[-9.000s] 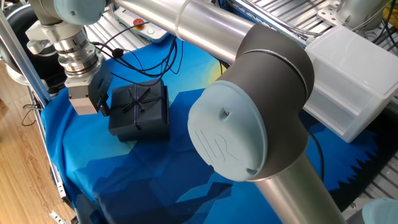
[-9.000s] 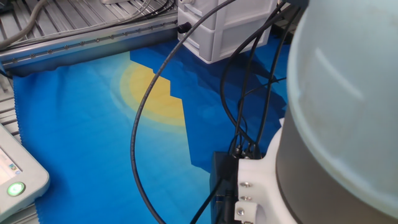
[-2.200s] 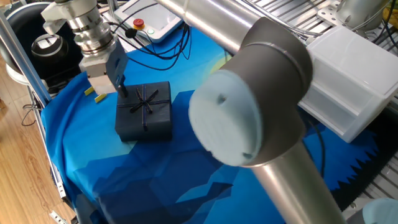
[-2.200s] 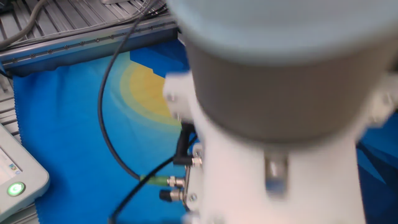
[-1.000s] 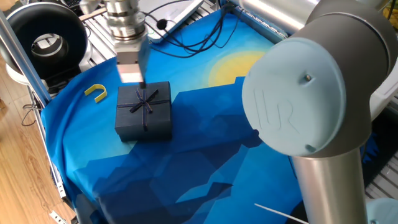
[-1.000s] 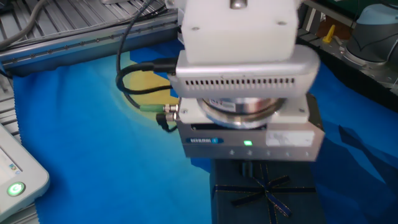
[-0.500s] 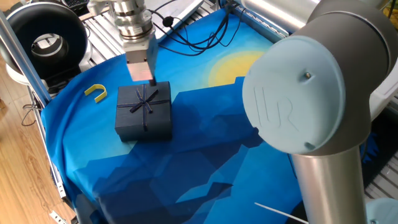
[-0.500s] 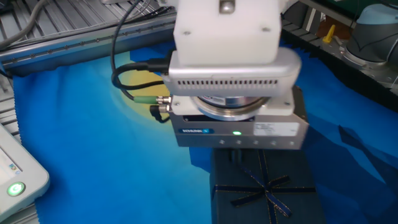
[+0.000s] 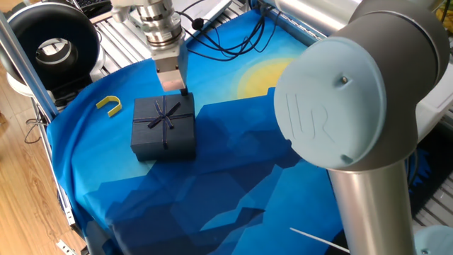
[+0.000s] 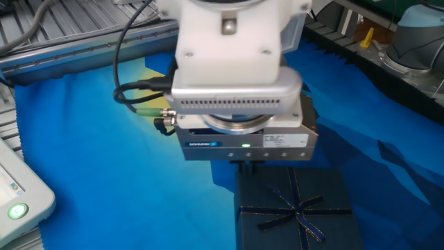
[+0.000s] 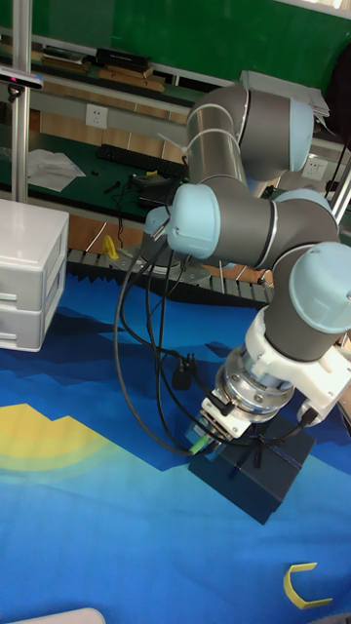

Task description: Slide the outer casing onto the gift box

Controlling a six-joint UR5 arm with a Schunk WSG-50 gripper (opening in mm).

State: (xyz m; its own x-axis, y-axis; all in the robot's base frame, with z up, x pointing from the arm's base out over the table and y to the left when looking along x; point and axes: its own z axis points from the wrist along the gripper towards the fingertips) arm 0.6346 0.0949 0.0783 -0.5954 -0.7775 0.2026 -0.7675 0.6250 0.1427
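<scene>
The outer casing [image 9: 164, 127] is a dark navy square box with a thin ribbon cross on top. It rests flat on the blue cloth and also shows as the casing [image 10: 298, 212] and the casing [image 11: 261, 480]. The gift box is hidden; no tray shows apart from the casing. My gripper [image 9: 182, 91] points down just above the casing's far edge, its dark fingertips close together with nothing between them. In the other fixed view the gripper [image 10: 250, 167] hangs over the casing's far edge. In the tall view the gripper [image 11: 234, 450] is at the casing's left corner.
A small yellow hook [image 9: 108, 105] lies on the cloth left of the casing, seen too as the hook [image 11: 306, 586]. A white drawer unit [image 11: 27, 278] stands at the cloth's edge. Black cables [image 9: 212, 42] trail behind the gripper. A black round unit [image 9: 46, 39] sits off the table.
My gripper has moved from beside the casing's left edge toward the casing's far edge during the last few seconds. The casing has stayed in place.
</scene>
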